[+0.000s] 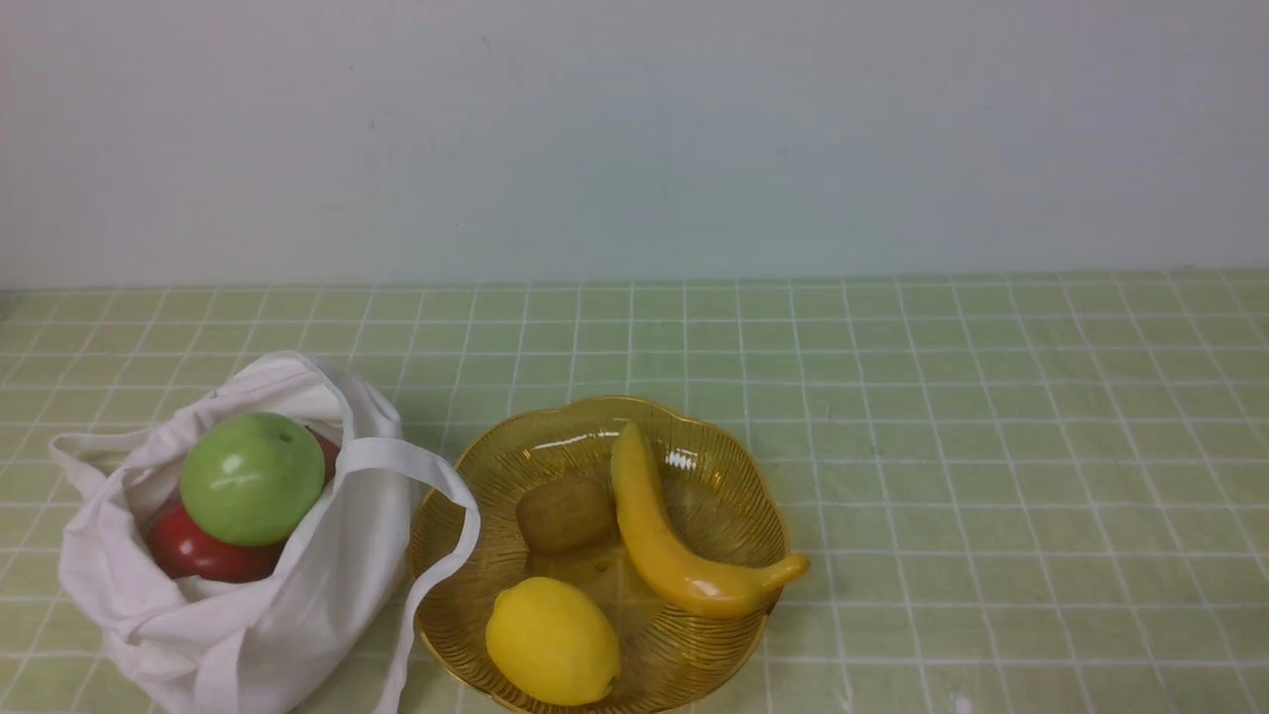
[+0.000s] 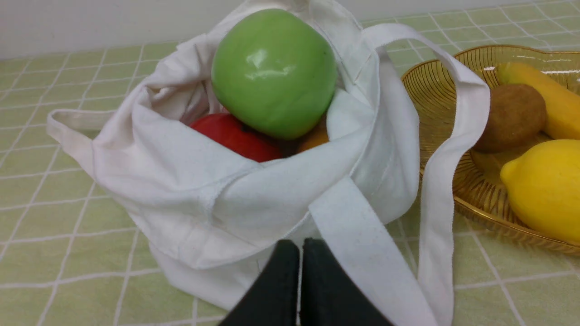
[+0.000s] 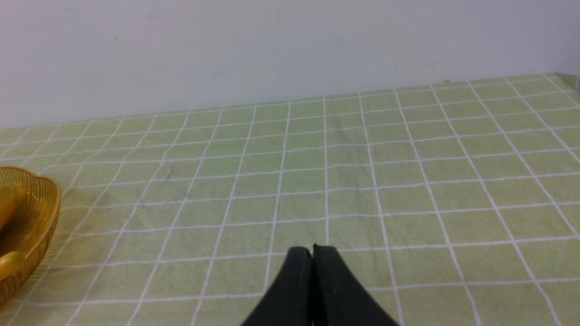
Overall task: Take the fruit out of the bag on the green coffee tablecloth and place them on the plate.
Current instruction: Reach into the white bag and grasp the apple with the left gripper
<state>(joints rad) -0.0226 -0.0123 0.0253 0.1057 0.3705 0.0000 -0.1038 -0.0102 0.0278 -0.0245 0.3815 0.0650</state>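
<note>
Both pressed together, our left pincer (image 2: 300, 244) faces the bag (image 2: 181, 181) with its green apple (image 2: 274, 72), and our right pincer (image 3: 312, 249) faces the surface (image 3: 362, 181).

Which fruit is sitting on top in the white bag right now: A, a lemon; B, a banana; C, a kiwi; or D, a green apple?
D: the green apple sits on top in the bag, above a red apple; the lemon, banana and kiwi lie on the plate.
</note>
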